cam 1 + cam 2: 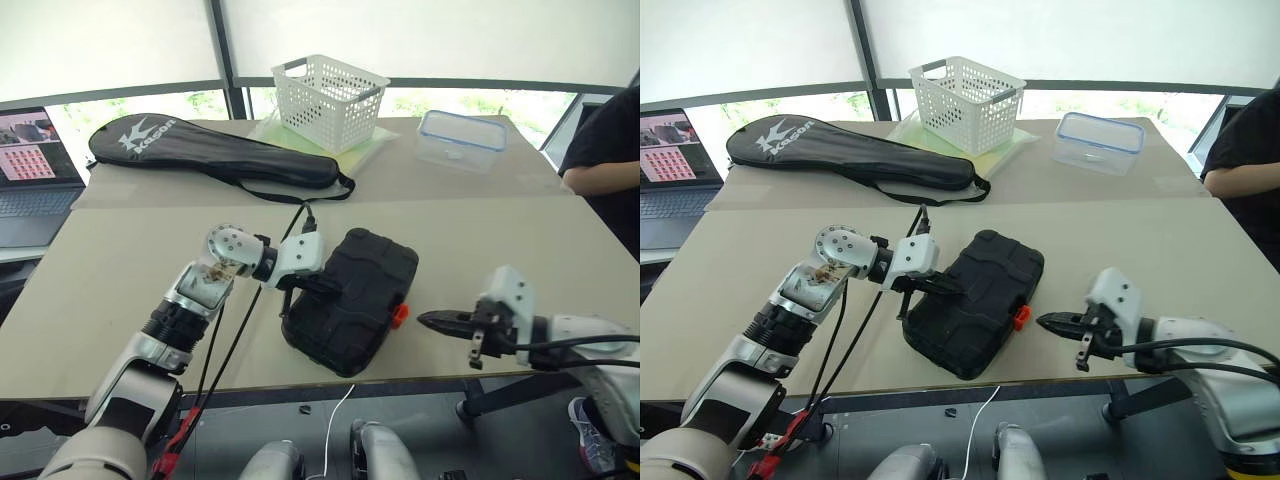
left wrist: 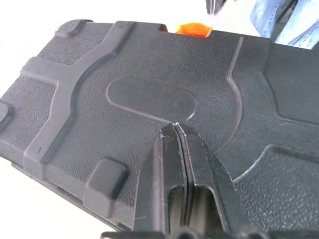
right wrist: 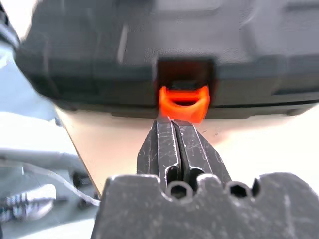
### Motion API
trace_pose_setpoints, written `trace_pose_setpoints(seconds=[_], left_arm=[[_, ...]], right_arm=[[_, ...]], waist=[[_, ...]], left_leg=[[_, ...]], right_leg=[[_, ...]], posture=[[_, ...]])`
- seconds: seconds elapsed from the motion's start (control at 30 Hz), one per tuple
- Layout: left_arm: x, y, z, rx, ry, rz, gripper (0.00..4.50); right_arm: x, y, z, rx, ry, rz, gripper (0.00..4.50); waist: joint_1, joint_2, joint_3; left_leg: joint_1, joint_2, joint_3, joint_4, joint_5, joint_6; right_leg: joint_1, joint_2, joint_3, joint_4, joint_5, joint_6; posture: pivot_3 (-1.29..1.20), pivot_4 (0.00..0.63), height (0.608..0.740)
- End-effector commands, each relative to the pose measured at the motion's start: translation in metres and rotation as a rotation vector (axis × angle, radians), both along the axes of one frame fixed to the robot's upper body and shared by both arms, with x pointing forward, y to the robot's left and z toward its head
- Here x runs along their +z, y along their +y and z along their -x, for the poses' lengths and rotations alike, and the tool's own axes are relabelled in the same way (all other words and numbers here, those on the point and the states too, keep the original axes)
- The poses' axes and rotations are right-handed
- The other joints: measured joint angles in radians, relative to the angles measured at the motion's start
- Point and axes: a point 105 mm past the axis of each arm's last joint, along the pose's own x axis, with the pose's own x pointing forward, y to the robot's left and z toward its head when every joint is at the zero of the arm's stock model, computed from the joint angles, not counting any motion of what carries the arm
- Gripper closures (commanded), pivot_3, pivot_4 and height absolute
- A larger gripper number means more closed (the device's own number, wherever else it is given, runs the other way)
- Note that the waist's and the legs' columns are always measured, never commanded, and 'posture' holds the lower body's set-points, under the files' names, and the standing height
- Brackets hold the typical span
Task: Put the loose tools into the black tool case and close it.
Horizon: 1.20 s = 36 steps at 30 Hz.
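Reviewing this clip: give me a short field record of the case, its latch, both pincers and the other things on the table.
case: black hard-plastic tool case, lid down, near the table's front edge
latch: small orange latch on the side facing the right pincer
left pincer: shut, tips on the lid
right pincer: shut, pointing at the latch, apart from it in the eye views
others: long black racket bag, white plastic basket, clear lidded box

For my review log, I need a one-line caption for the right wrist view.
Shut fingers of the right gripper point at the orange latch on the closed black tool case.
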Motion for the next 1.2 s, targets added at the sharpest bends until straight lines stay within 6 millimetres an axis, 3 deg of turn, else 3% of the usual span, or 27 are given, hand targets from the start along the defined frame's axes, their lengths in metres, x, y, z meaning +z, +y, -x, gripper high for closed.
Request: trace_pose_setpoints(seconds=[0.03,0.23,0.43,0.67,0.93,1.2], left_arm=[[-0.010,0.004,0.000,0.016,0.025,-0.029,4.44],[-0.007,-0.009,0.001,-0.015,0.013,-0.015,4.44],[-0.006,-0.017,0.001,-0.036,0.006,-0.014,4.44],[-0.011,-0.023,0.004,-0.060,0.010,-0.016,4.44],[-0.022,-0.025,0.007,-0.071,0.017,-0.038,4.44],[-0.026,-0.020,-0.003,-0.030,0.006,-0.047,4.44]], right_arm=[[-0.015,-0.004,0.006,0.004,0.029,0.055,4.50],[-0.037,-0.001,-0.014,-0.055,0.012,0.082,4.50],[-0.038,0.014,-0.033,-0.044,-0.030,0.067,4.50],[-0.019,0.038,-0.042,0.017,-0.091,0.005,4.50],[0.009,0.041,-0.038,0.025,-0.138,-0.041,4.50],[0.004,0.035,-0.035,0.025,-0.127,0.023,4.50]], waist=[[0.000,0.000,0.000],[-0.001,0.000,0.000],[0.008,0.000,0.000],[0.002,0.000,0.000],[-0.012,0.000,0.000],[0.001,0.000,0.000]], left_leg=[[0.000,0.000,0.000,0.000,0.000,0.000],[0.000,0.000,0.001,0.000,0.000,0.000],[0.000,-0.002,0.001,0.000,0.000,0.000],[-0.001,-0.002,0.000,0.000,0.000,0.000],[-0.001,0.000,0.001,-0.001,0.000,-0.001],[0.000,-0.001,0.000,-0.001,0.000,0.000]], right_leg=[[0.000,0.000,0.000,0.000,0.000,0.000],[0.000,0.000,0.002,0.000,0.000,0.000],[0.000,0.000,0.000,0.000,0.000,0.000],[0.000,0.000,0.000,-0.001,0.000,0.001],[-0.003,0.000,0.002,0.000,0.000,0.000],[-0.001,0.001,0.001,-0.001,0.000,0.001]], posture=[[0.00,0.150,0.740],[0.00,0.150,0.740],[0.00,0.150,0.740],[0.00,0.150,0.740],[0.00,0.150,0.740],[0.00,0.150,0.740]])
